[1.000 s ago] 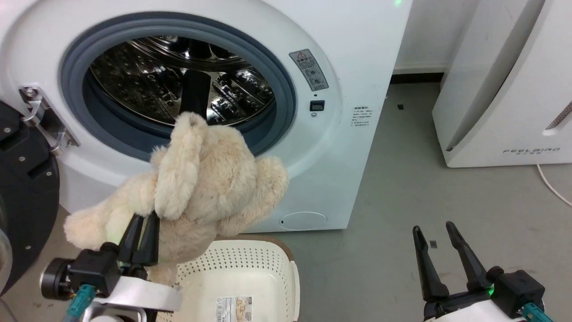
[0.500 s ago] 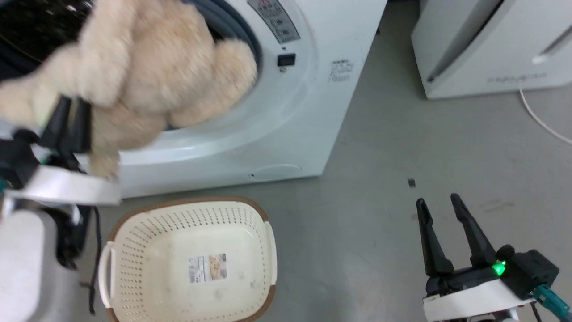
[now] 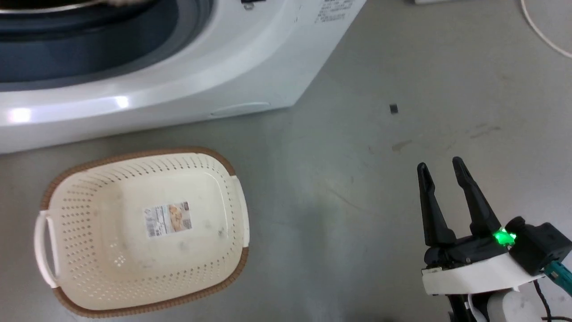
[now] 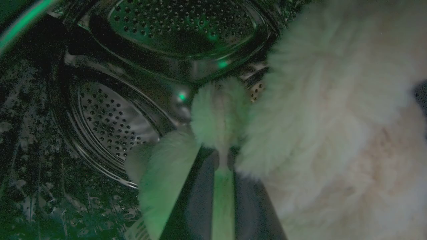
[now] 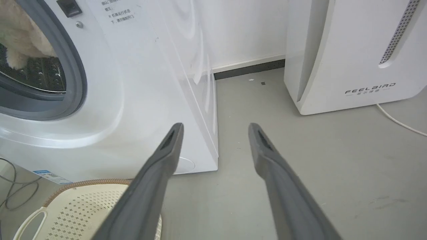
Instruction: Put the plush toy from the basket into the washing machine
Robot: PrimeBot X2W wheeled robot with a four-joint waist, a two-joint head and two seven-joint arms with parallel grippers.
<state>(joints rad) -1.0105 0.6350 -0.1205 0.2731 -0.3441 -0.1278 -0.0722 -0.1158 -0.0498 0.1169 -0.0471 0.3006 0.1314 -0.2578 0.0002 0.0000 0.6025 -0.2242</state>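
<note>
The cream-beige plush toy [image 4: 327,126] hangs inside the steel drum [image 4: 180,30] of the washing machine [image 3: 187,85], and my left gripper [image 4: 224,160] is shut on a fold of its fur. Through the grey-gasketed porthole [image 5: 71,70] in the right wrist view, part of the plush toy [image 5: 20,36] shows in the drum. The basket [image 3: 143,228] sits on the floor before the machine with just its label sticker [image 3: 167,219] inside. My right gripper [image 3: 440,167] hovers open over the floor at the lower right, holding nothing.
A white slanted appliance marked FEELBIRD [image 5: 353,53] stands to the right of the washer by the wall, with a white cable [image 5: 400,123] trailing over the grey floor. Dark cables [image 5: 8,186] lie at the washer's left foot.
The head camera has tilted down, so the basket is now in full view. My left gripper has carried the plush toy from in front of the porthole into the drum. The right gripper stays open.
</note>
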